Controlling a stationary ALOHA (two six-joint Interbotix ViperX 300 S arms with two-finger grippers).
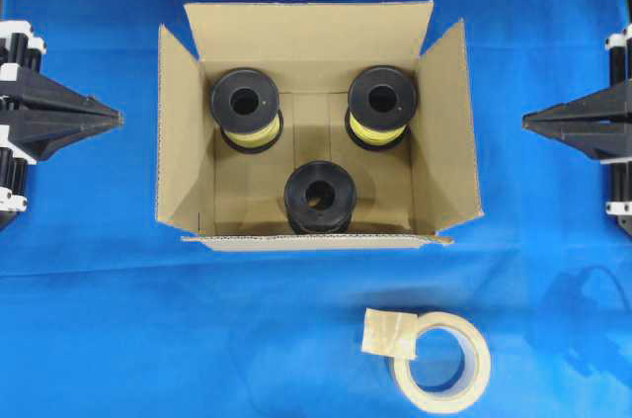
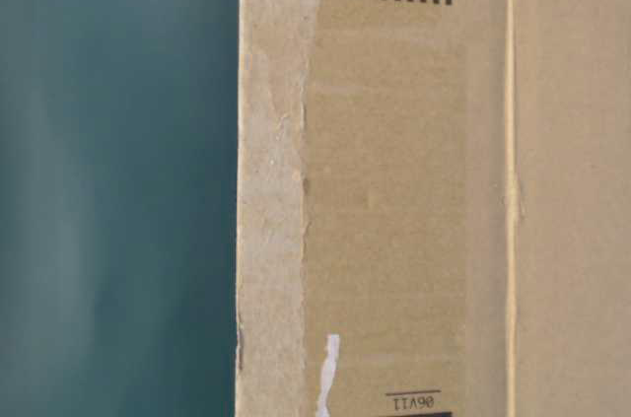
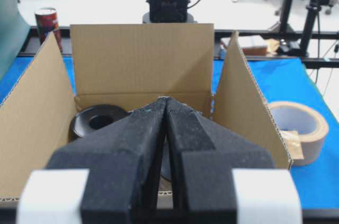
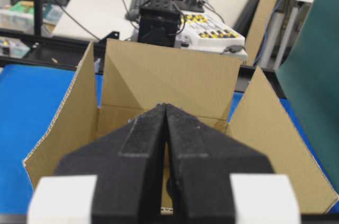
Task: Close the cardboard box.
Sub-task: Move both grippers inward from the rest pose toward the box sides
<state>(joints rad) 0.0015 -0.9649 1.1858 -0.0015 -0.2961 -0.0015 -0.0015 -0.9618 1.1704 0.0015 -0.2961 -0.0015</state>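
The brown cardboard box (image 1: 185,156) stands in the middle of the blue table with all four flaps up and spread outward. Inside stand three black spools (image 1: 319,197), two of them wound with yellow. The table-level view is filled by the box's outer wall (image 2: 414,190) with a printed square code. My left gripper (image 1: 118,118) rests at the left edge, shut and empty, well clear of the box; in its wrist view its tips (image 3: 166,99) point at the box (image 3: 140,60). My right gripper (image 1: 525,122) sits at the right edge, slightly open and empty, its tips (image 4: 166,106) facing the box (image 4: 169,81).
A beige tape roll (image 1: 441,362) with a loose tape end lies on the table in front of the box, to the right; it also shows at the right of the left wrist view as the tape roll (image 3: 299,128). A red can (image 3: 47,23) stands beyond the table.
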